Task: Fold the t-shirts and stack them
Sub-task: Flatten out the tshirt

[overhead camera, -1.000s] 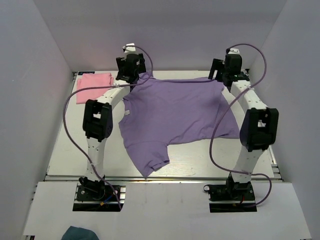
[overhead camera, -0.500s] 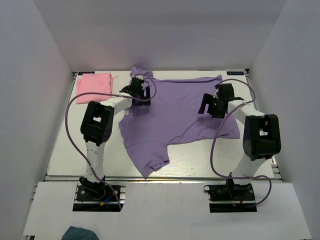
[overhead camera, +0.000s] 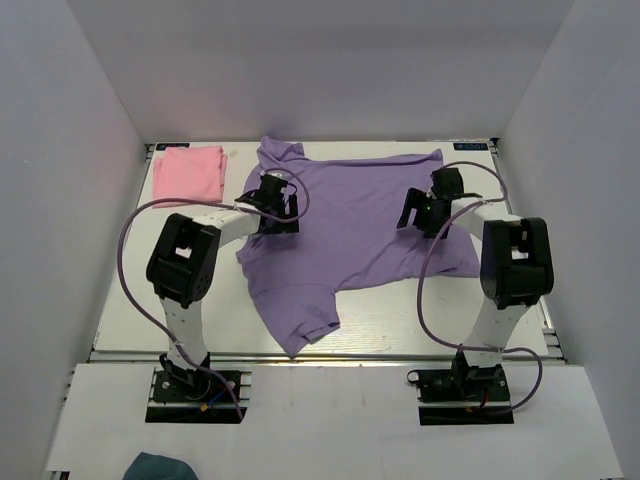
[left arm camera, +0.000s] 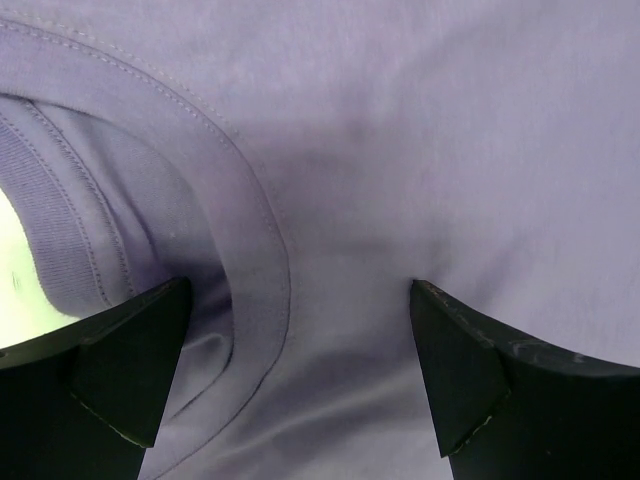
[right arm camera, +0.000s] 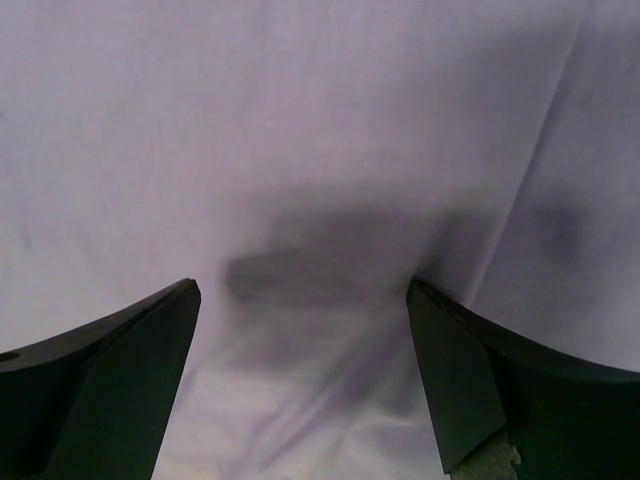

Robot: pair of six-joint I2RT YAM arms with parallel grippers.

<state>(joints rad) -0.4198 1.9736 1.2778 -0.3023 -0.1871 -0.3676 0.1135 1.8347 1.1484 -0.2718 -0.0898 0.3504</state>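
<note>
On the bench (overhead camera: pixel 400 322), left end effector (left arm camera: pixel 300 375) and right end effector (right arm camera: pixel 303 375) are hovering spread above lavender t-shirt (overhead camera: pixel 350 225).

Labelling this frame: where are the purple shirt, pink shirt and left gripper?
purple shirt (overhead camera: pixel 365 215), top view, its chest.
pink shirt (overhead camera: pixel 187 173), top view, its middle.
left gripper (left arm camera: pixel 300 365), left wrist view, midway between fingertips.

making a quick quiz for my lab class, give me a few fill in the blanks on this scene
The folded pink t-shirt lies at the far ___.
The left end effector and right end effector are both ___.
The purple t-shirt lies spread out, its collar in the ___ wrist view.
Missing: left; open; left.
</note>
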